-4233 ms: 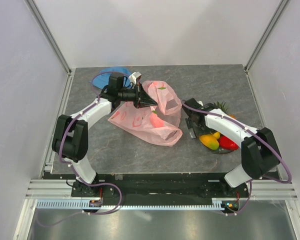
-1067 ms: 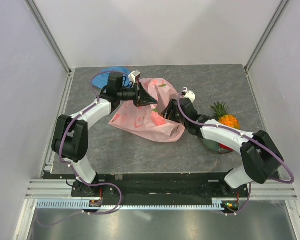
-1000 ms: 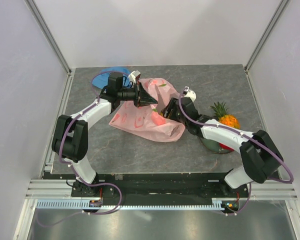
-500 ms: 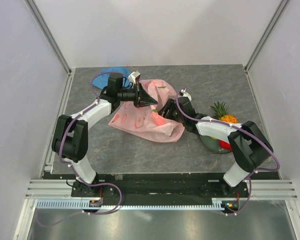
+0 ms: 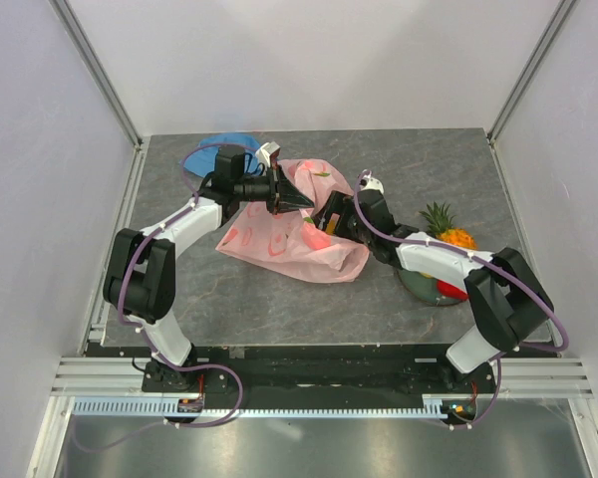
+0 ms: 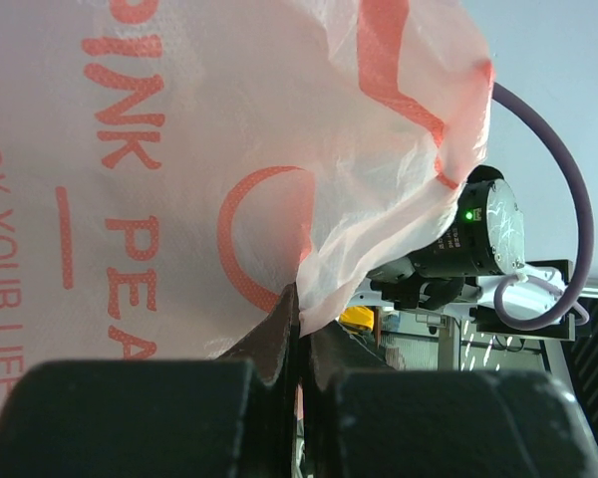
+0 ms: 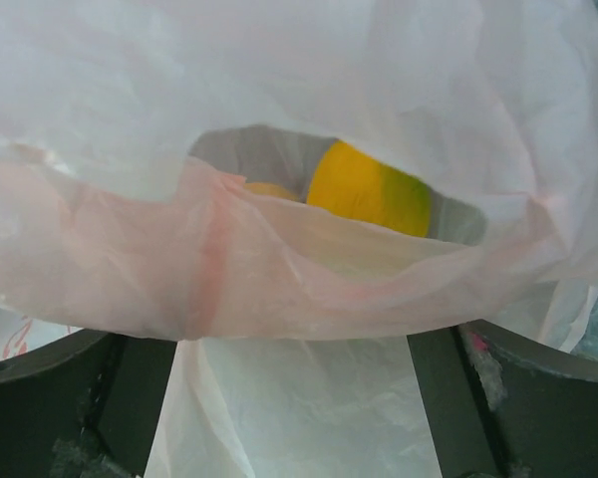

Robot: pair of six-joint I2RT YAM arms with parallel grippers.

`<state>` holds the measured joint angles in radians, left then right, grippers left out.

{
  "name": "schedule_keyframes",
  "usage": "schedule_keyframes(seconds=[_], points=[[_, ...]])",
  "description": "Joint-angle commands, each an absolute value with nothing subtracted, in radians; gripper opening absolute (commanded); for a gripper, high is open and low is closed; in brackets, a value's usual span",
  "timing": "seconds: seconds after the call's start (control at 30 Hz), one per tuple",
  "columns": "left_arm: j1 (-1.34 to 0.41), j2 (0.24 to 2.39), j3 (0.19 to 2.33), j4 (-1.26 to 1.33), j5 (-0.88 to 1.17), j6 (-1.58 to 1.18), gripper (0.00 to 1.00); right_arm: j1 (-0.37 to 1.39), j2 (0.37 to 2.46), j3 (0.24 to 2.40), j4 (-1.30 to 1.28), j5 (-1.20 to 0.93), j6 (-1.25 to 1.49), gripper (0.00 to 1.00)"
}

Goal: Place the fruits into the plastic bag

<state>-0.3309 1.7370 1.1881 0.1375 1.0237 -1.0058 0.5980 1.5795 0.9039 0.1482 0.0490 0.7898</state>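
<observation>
The pink plastic bag (image 5: 289, 244) lies in the middle of the table. My left gripper (image 5: 297, 200) is shut on its upper rim (image 6: 379, 199) and holds the mouth lifted. My right gripper (image 5: 329, 213) is at the bag's mouth with its fingers (image 7: 75, 398) wide apart and nothing between them but bag film (image 7: 309, 418). A yellow-green mango (image 7: 369, 189) lies inside the bag just past the fingers, with another orange-yellow fruit (image 7: 271, 189) partly hidden beside it. The pineapple (image 5: 448, 235) and a red fruit (image 5: 448, 290) sit at the dark plate (image 5: 424, 291) on the right.
A blue cloth hat (image 5: 219, 146) lies at the back left behind the left wrist. White walls with metal posts enclose the table on three sides. The right arm's forearm (image 5: 434, 257) stretches over the plate.
My right gripper has come from the plate to the bag's mouth and pushed further in. Less yellow fruit shows on the plate. The left gripper has held still.
</observation>
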Motion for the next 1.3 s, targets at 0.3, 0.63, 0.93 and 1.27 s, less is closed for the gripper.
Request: schedule_keyframes(seconds=[0.3, 0.63, 0.93, 1.27], points=[[-0.295, 1.741, 1.183, 0.183, 1.055, -1.022, 0.01, 0.609, 1.252, 0.835, 0.049, 0.090, 0.548, 0.93], [-0.287, 1.746, 1.170, 0.175, 1.052, -1.011, 0.01, 0.612, 1.287, 1.006, -0.143, 0.003, 0.354, 0.85], [-0.287, 1.741, 1.175, 0.143, 1.046, -0.994, 0.02, 0.630, 1.400, 1.081, -0.107, -0.021, 0.279, 0.80], [-0.287, 1.740, 1.189, 0.118, 1.040, -0.982, 0.02, 0.649, 1.532, 1.161, -0.112, -0.011, 0.200, 0.72]])
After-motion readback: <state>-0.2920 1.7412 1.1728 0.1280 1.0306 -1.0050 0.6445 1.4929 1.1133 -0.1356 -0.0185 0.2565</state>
